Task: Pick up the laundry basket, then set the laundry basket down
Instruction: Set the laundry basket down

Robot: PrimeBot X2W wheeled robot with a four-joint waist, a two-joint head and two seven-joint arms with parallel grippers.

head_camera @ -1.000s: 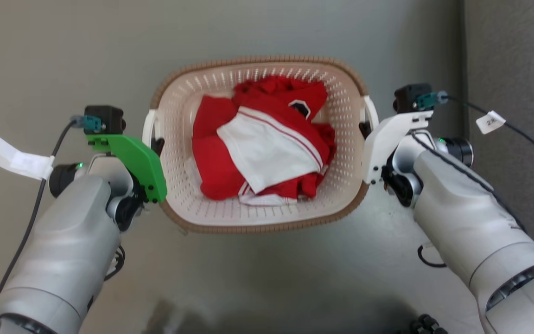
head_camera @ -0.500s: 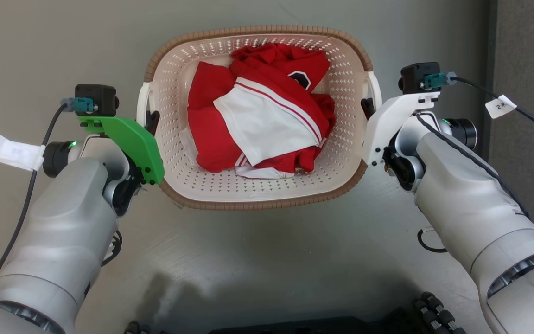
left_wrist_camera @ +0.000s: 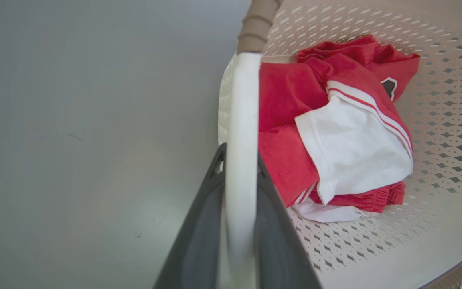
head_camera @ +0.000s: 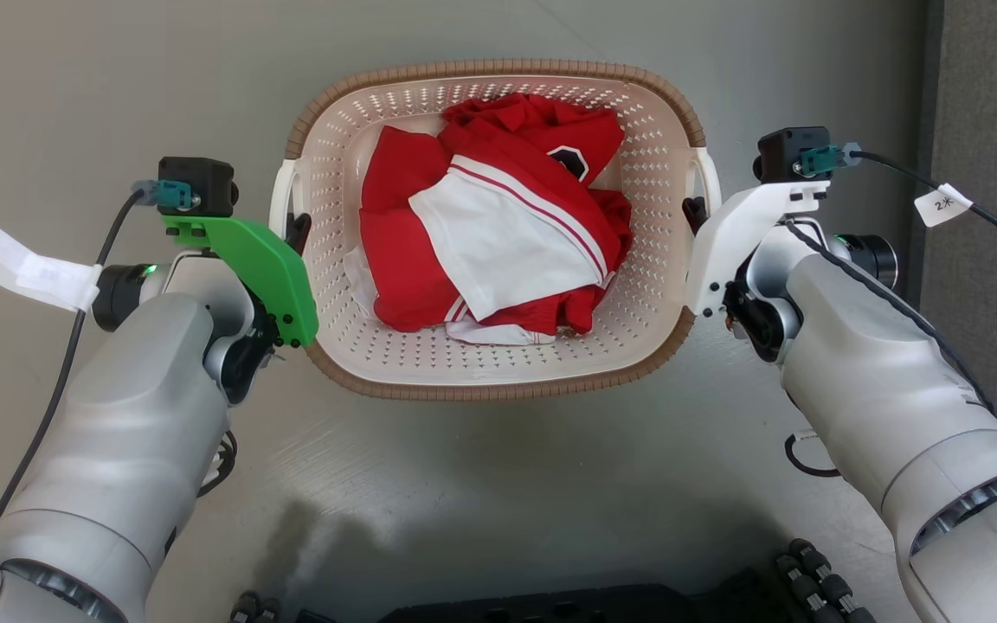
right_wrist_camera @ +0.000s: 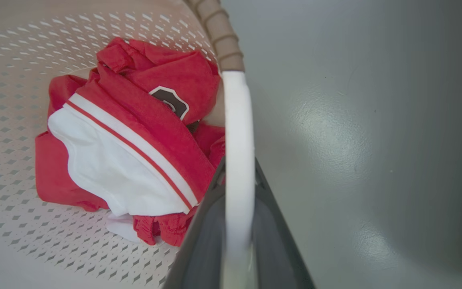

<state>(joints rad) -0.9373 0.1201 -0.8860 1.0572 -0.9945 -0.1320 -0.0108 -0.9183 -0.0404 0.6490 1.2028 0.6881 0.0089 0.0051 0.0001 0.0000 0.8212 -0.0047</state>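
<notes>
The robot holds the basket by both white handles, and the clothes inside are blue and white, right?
No. The clothes are red and white, not blue, as the head view shows. The robot does hold the basket by both white handles.

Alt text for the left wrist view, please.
Left gripper shut on the white side handle of the laundry basket, one dark finger each side. Red and white clothes lie heaped inside; grey floor to the left.
</notes>
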